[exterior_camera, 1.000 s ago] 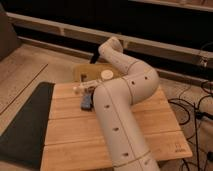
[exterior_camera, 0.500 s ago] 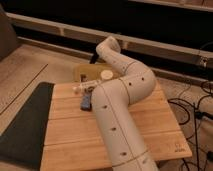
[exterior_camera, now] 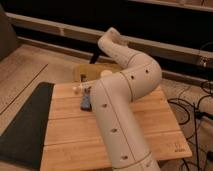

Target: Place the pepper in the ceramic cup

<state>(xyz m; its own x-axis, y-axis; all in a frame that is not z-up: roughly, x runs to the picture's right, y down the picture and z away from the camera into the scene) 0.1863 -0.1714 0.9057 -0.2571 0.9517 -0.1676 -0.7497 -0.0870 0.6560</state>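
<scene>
We cannot pick out the pepper anywhere. A small cream-white shape that we take for the ceramic cup [exterior_camera: 105, 73] sits at the far edge of the wooden worktop [exterior_camera: 157, 117], against a tan object [exterior_camera: 87, 72] and just above the white arm [exterior_camera: 117, 115]. A flat blue oblong item [exterior_camera: 86, 100] lies nearer us, just left of the arm. The dark end effector [exterior_camera: 94, 56] hangs beyond the tan object; we cannot tell how it is set.
</scene>
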